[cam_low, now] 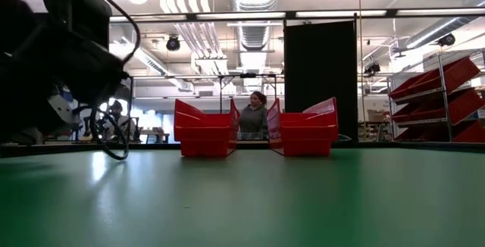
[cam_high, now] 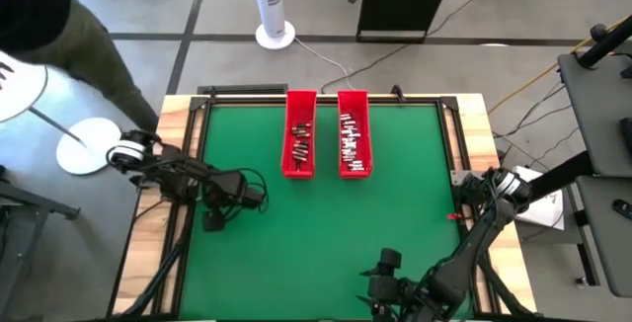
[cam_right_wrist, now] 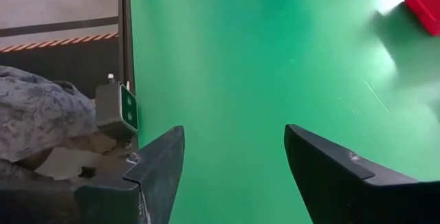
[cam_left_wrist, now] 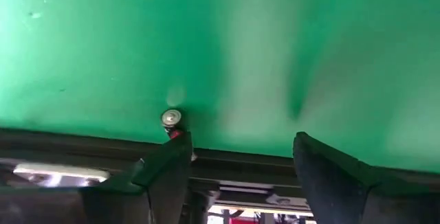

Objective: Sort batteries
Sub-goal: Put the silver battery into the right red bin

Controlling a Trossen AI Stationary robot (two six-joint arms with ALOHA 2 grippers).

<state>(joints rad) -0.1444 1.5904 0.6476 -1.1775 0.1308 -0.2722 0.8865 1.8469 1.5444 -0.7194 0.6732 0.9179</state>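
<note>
The right end effector, at the near edge of the green felt surface, has its flat dark fingers spread wide, holding nothing. The left end effector, at the left side, is likewise released and empty. Most of the batteries, small silvery and dark cylinders, lie inside two long red plastic trays side by side at the far edge; one is outside them, by the frame near the left gripper. The high view shows those in the trays, the left wrist view the one outside; the low view shows just the trays' sloped walls and a person behind them.

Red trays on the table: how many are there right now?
2. The left red tray and the right red tray lie side by side at the table's far edge, each holding batteries. None looks hidden.
</note>
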